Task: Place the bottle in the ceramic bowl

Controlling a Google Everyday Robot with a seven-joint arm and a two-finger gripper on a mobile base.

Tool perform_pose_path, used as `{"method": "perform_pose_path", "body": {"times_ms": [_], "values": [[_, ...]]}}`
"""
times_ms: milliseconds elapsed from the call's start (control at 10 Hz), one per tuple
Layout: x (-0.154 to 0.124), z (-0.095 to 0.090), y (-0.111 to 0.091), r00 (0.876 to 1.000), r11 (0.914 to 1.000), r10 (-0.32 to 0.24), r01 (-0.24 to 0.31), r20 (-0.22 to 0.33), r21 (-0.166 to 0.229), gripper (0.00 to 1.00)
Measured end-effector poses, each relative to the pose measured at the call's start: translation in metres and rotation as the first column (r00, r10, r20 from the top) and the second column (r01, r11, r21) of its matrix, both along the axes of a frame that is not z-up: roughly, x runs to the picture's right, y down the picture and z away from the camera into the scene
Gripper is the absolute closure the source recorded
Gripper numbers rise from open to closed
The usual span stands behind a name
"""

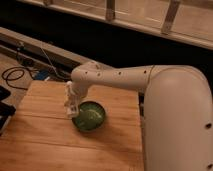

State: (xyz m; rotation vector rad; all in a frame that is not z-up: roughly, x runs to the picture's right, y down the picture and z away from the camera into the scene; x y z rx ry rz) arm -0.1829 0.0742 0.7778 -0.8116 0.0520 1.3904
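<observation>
Hovering at the left rim of the green ceramic bowl (90, 117), the jaws are pressing together on what looks like the small white bottle (71, 106), which is hanging upright between them. The bowl is sitting just right of and below the jaws on the wooden worktop (40, 145). The bottle is likely light, stiff and smooth, so it is prone to slipping or rolling. Pinching across its mid-body is looking safest. The glazed bowl is chippable, so a low release is advisable.
</observation>
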Motion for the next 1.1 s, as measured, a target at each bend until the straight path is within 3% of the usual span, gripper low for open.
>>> {"method": "perform_pose_path", "body": {"times_ms": [200, 400, 700, 900, 1100], "values": [[0.004, 0.004, -0.001, 0.999, 1.0000, 0.008, -0.008, -0.032, 0.003, 1.00], [0.036, 0.014, 0.001, 0.993, 0.9993, 0.036, -0.036, -0.113, 0.002, 1.00], [0.095, 0.041, 0.032, 0.970, 0.9924, 0.103, -0.115, -0.222, -0.044, 1.00], [0.112, 0.059, 0.053, 0.962, 0.9852, 0.117, -0.144, -0.246, -0.094, 1.00], [0.114, 0.062, 0.057, 0.962, 0.9836, 0.112, -0.143, -0.247, -0.110, 0.95]]}}
